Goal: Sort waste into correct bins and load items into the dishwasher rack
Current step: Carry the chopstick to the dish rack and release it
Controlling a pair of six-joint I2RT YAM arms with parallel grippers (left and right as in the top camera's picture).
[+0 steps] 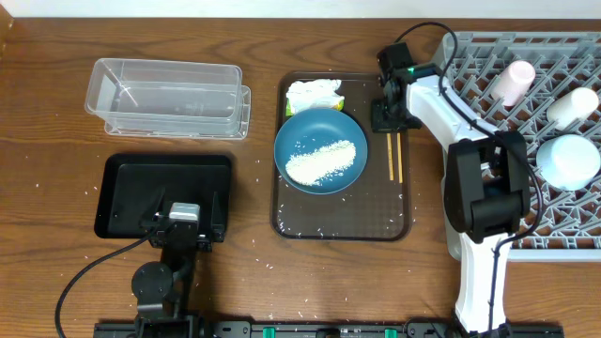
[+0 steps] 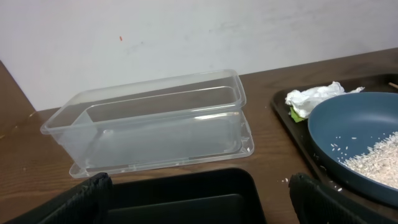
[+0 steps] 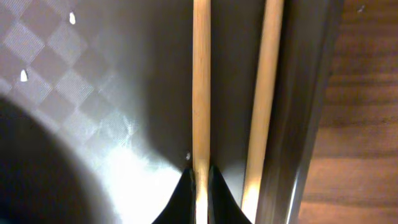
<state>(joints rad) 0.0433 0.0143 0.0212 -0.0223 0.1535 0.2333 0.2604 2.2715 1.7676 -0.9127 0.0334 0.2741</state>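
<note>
Two wooden chopsticks [image 1: 394,156] lie on the brown serving tray [image 1: 343,225], right of the dark blue plate [image 1: 293,138] that holds a heap of rice [image 1: 325,161]. My right gripper [image 1: 387,120] is down at their far end, shut on the left chopstick [image 3: 201,81]; the other chopstick [image 3: 267,81] lies beside it. A crumpled napkin with a yellow-green wrapper [image 1: 313,94] sits behind the plate. My left gripper [image 2: 199,199] is open above the black tray [image 1: 164,192]. The clear tub [image 1: 169,96] stands behind it. The grey rack [image 1: 526,141] holds a pink cup [image 1: 515,81], a white cup [image 1: 573,106] and a light blue bowl [image 1: 569,160].
Loose rice grains are scattered on the brown tray and the wood table around it. The rack fills the right side. The right arm's base stands at the front right, the left arm's base at the front left.
</note>
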